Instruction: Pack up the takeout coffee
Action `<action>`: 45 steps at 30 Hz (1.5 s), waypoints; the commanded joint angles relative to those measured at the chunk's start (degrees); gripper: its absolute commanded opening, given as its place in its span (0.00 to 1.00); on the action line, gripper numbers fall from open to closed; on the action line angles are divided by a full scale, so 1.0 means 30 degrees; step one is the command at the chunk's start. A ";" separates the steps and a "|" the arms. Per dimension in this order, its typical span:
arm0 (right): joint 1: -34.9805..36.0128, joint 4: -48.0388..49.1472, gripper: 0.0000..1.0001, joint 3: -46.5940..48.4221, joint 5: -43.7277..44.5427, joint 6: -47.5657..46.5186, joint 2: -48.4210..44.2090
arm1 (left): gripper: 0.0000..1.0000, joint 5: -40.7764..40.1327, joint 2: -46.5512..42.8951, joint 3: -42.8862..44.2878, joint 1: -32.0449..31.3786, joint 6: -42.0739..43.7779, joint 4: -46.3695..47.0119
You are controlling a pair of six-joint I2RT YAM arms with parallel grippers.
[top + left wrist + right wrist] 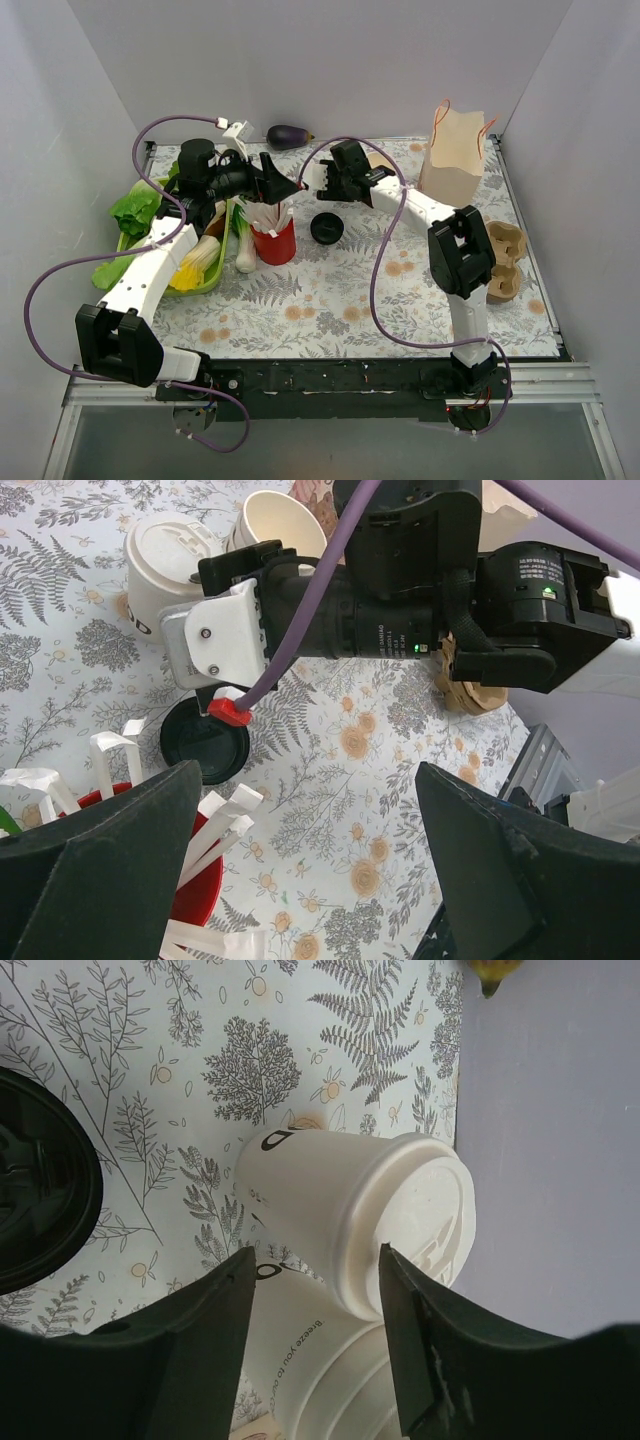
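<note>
The takeout coffee, a cream paper cup with a white lid, sits by the back wall, just beyond my right fingertips. It also shows in the left wrist view, partly behind the right gripper. A stack of lidless cream cups touches it and lies between my right fingers. My right gripper is open; in the top view it hides the cups. My left gripper is open and empty, hovering above the mat next to the red cup, left of the right gripper.
A flat black lid lies on the mat. A red cup of wrapped straws stands by it. A paper bag stands at the back right, with a cup carrier at the right edge. A green tray of vegetables is left, an eggplant at the back.
</note>
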 commanded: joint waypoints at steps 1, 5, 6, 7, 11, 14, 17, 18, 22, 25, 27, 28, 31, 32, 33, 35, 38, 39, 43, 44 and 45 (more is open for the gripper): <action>0.0292 -0.0305 0.62 0.0183 -0.0090 0.0371 -0.1492 | 0.89 0.0372 -0.0695 -0.0159 0.0126 -0.0080 0.0474; 0.0292 -0.1209 0.71 0.1646 -0.0382 0.1338 -0.1755 | 0.89 0.0431 -0.0549 0.0075 0.0156 -0.0081 0.0620; 0.0292 -0.1416 0.71 0.2200 -0.0557 0.1572 -0.1814 | 0.90 0.0460 -0.0519 0.0220 0.0185 -0.0109 0.0707; 0.0263 -0.1679 0.73 0.2438 -0.0675 0.1778 -0.1844 | 0.90 0.0490 -0.0432 0.0309 0.0185 -0.0110 0.0679; 0.0263 -0.4018 0.74 0.3288 -0.1465 0.3792 -0.3068 | 0.90 0.0432 -0.0256 0.0806 0.0243 0.0035 0.0650; 0.0030 -0.7123 0.74 0.2182 -0.2870 0.4998 -0.5609 | 0.90 0.0227 -0.0226 0.1276 0.0243 0.0386 0.0678; -0.0760 -0.9586 0.72 -0.0600 -0.4045 0.6609 -0.9005 | 0.91 -0.0095 -0.0197 0.1306 0.0331 0.0447 0.1174; -0.1081 -1.0172 0.71 -0.1390 -0.4075 0.7687 -0.9805 | 0.91 -0.0125 -0.0139 0.1393 0.0360 0.0476 0.1264; -0.4848 -1.3336 0.68 -0.4819 -0.3317 0.9421 -1.3176 | 0.91 0.0371 0.0096 0.1628 0.0361 0.0681 0.2024; -0.8157 -1.4540 0.66 -0.6608 -0.1735 0.9048 -1.4819 | 0.91 0.0548 0.0126 0.1803 0.0361 0.0449 0.2699; -1.0214 -1.5068 0.64 -0.7457 -0.1702 0.8812 -1.5728 | 0.91 0.0578 0.0068 0.1746 0.0361 0.0301 0.3051; -1.2487 -1.5419 0.62 -0.7636 -0.1702 0.8666 -1.5934 | 0.91 0.0665 -0.0020 0.1629 0.0332 0.0068 0.3197; -1.6184 -1.6068 0.59 -0.8805 -0.2374 0.7876 -1.6286 | 0.91 0.0987 -0.0138 0.1074 0.0361 -0.0138 0.3520; -1.6927 -1.6009 0.59 -0.9245 -0.2579 0.7497 -1.6287 | 0.91 0.1017 -0.0167 0.0898 0.0361 -0.0139 0.3637; -1.7572 -1.5776 0.59 -0.9568 -0.3016 0.7435 -1.6171 | 0.91 0.0959 -0.0109 0.0722 0.0361 -0.0139 0.3667; -1.8922 -1.5774 0.56 -0.9865 -0.3429 0.7521 -1.5269 | 0.90 0.0872 0.0153 0.0544 0.0361 -0.0110 0.3726; -2.0476 -1.6474 0.54 -0.8316 -0.4628 0.8544 -1.3222 | 0.90 -0.0123 0.0389 0.0865 0.0331 -0.0285 0.3261; -2.0682 -1.6564 0.53 -0.7993 -0.5270 0.9330 -1.2747 | 0.90 -0.0270 0.0331 0.0953 0.0244 -0.0140 0.3141; -2.0801 -1.5661 0.56 -0.7580 -0.6302 1.0534 -1.1513 | 0.90 -0.0155 -0.0284 0.0750 -0.0079 0.0622 0.2702; -2.0801 -1.5657 0.56 -0.7318 -0.6359 1.0685 -1.1193 | 0.90 -0.0154 -0.0401 0.0691 -0.0079 0.0652 0.2381; -2.0801 -1.5686 0.56 -0.7200 -0.6476 1.0744 -1.0958 | 0.90 -0.0154 -0.0576 0.0662 -0.0079 0.0710 0.2204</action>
